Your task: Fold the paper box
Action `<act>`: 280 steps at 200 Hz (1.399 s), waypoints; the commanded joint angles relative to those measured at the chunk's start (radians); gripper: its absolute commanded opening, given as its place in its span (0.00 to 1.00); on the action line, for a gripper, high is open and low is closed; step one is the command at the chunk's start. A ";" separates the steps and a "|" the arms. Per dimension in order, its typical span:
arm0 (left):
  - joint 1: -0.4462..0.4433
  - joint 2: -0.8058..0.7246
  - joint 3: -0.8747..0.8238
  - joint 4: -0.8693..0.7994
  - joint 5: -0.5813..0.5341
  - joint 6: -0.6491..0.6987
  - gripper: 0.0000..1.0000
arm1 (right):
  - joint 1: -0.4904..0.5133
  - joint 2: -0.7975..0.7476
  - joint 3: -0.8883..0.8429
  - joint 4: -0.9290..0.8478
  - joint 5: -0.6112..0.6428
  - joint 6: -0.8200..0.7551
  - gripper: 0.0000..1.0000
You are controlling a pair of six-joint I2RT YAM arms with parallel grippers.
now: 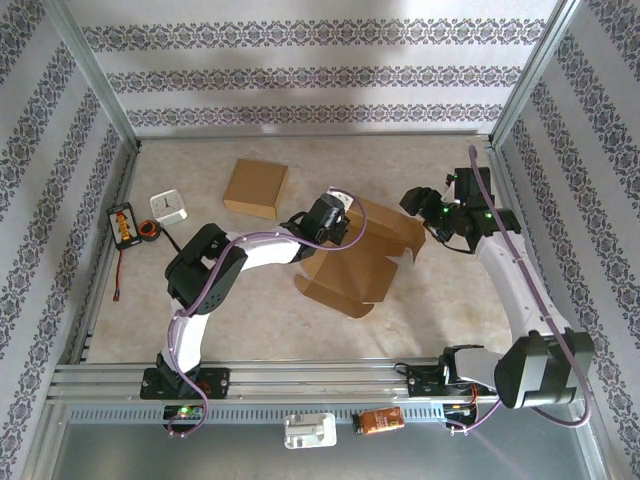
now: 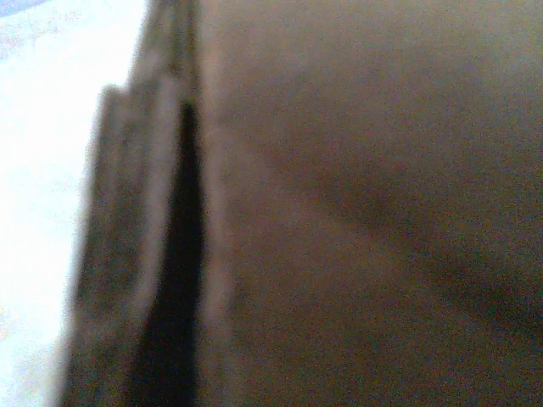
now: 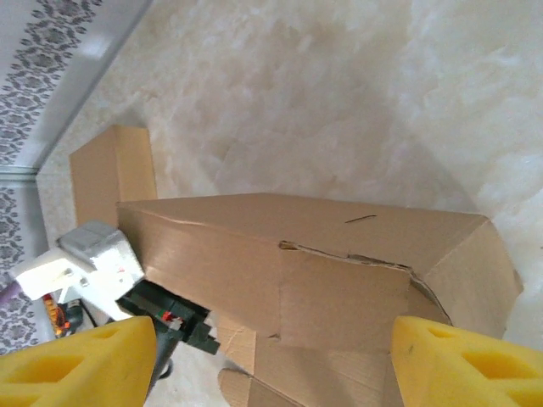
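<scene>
Nearest me, below the aluminium rail, a small white plastic block and an orange-brown oblong pack lie clear of both arms. Past the rail the marbled worktop is bare to the box's near left, which is my freest room. The half-folded brown cardboard box lies mid-worktop, with flat flaps toward me and a raised wall on the far side. My left hand presses against its far-left edge. Its wrist camera gives only blurred cardboard, so I cannot tell how its jaws stand. My right hand hovers just off the far-right corner, its yellow fingertips wide apart with nothing between them. Farther left are a closed flat brown carton, a white square gadget, a black tape roll and a black-and-red pack near the patterned side wall.
</scene>
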 commanded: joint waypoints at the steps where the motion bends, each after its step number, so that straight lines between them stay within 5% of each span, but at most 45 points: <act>1: 0.005 -0.050 -0.041 -0.003 0.026 -0.099 0.29 | 0.021 -0.047 0.020 -0.030 0.044 0.052 0.73; 27: 0.005 -0.121 -0.098 0.020 0.052 -0.119 0.63 | 0.057 -0.038 0.028 -0.046 0.039 0.057 0.73; 45: 0.005 -0.187 -0.147 0.015 0.068 -0.141 0.72 | 0.101 -0.018 0.054 -0.061 0.046 0.060 0.73; 92: 0.035 -0.417 -0.201 -0.117 0.110 -0.252 0.67 | 0.190 0.055 0.106 -0.097 0.183 0.070 0.75; 141: 0.207 -0.257 0.186 -0.492 0.560 -0.364 0.67 | 0.160 0.162 0.148 -0.072 0.194 0.064 0.80; 156: 0.218 -0.180 0.299 -0.556 0.624 -0.368 0.67 | 0.162 0.196 0.149 -0.046 0.181 0.076 0.79; 209: 0.219 0.002 0.455 -0.534 0.745 -0.418 0.70 | 0.153 0.262 0.137 -0.001 0.195 0.091 0.77; 237: 0.218 0.032 0.406 -0.362 0.808 -0.482 0.76 | 0.150 0.282 0.139 0.025 0.163 0.089 0.75; 280: 0.217 0.046 0.382 -0.313 0.820 -0.521 0.58 | 0.157 0.328 0.165 0.039 0.166 0.076 0.57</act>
